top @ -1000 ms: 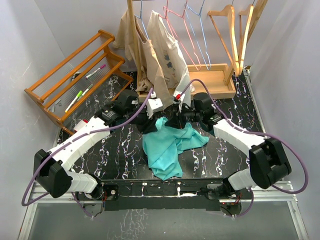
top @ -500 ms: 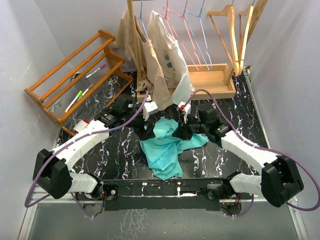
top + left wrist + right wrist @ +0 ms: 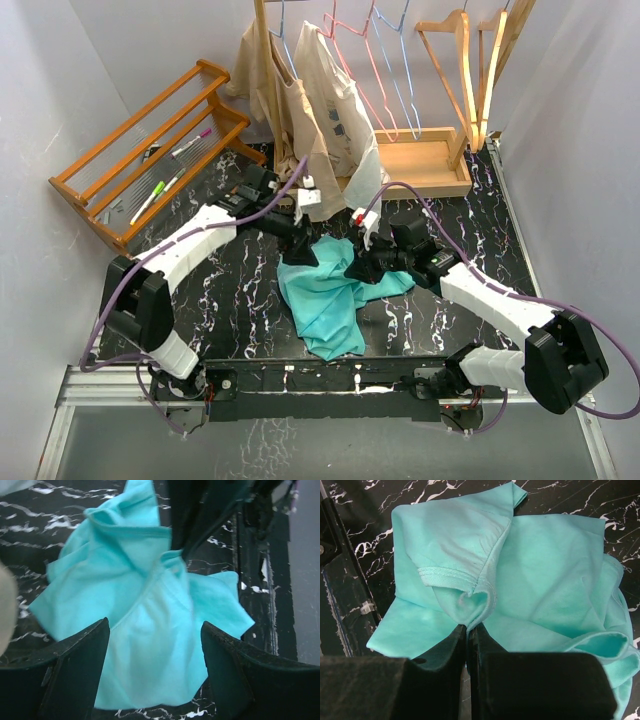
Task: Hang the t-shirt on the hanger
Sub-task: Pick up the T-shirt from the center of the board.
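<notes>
Top external view puts the t-shirt (image 3: 325, 300) in a crumpled heap on the middle of the desk (image 3: 230, 300), its lower folds reaching toward the near edge. The hanger (image 3: 465, 70) hangs from a rack (image 3: 420, 165) past the far right corner, well apart from the cloth and bare.

The left fingers (image 3: 303, 252) stand wide apart over the far left edge of the heap. In the left wrist view they straddle the cloth with a gap on each side and hold nothing. The right fingers (image 3: 358, 270) are closed tight, and the right wrist view shows a puckered fold nipped between their tips, just below a stitched hem (image 3: 445, 575). They appear to have the shirt by that fold.

The cloth looks thin, light and limp, with no shape of its own. Lifted by one pinch it would likely hang in a bunch and drag its other folds along. It is not fragile, but a single layer could slide out of a light grip. Doubled edges such as a hem or seam should give a firmer bite. For the hanger the useful holds are probably the two shoulders either side of the neck, so the opening spreads. Where the neck lies in this heap I cannot tell.
</notes>
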`<state>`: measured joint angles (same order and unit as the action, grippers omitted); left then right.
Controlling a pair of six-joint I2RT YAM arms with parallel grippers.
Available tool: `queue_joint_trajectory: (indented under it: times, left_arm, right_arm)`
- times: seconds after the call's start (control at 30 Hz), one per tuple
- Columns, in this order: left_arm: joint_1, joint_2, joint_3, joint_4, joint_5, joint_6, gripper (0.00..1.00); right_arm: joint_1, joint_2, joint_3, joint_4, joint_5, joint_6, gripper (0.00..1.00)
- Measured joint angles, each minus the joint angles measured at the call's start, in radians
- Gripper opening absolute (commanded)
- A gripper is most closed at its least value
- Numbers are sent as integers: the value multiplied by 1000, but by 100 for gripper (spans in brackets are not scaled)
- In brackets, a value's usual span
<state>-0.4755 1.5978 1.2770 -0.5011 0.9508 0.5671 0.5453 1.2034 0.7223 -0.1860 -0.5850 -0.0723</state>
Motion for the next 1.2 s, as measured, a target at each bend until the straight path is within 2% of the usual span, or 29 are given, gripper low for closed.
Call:
queue_joint_trajectory:
  times: [0.2, 0.4, 0.53, 0.73, 0.9, 1.07, 1.13, 1.2]
  left_arm:
    - [-116, -55, -85, 14, -35, 18, 66]
    - [-129, -92, -172, 28, -80, 28, 71]
    - [-129, -84, -163, 36, -97, 38, 74]
    - [-129, 27, -29, 34, -94, 61, 74]
    - [-129, 76, 4, 18, -82, 78, 59]
    - [-129, 76, -26, -15, -69, 113, 31]
    - [-129, 69, -58, -28, -68, 123, 25]
    - [-129, 57, -90, -45, -68, 129, 24]
  right_arm:
    - [0, 0, 0, -11, 31, 0, 8]
    - [2, -5, 0, -14, 33, 0, 8]
    - [5, -22, 0, -18, 33, -1, 8]
    - [11, -37, 0, -27, 37, -2, 8]
    - [17, -45, 0, -39, 45, -2, 8]
    - [17, -59, 0, -41, 56, -2, 8]
    - [17, -59, 0, -41, 60, -1, 8]
    - [17, -59, -1, -40, 63, 0, 8]
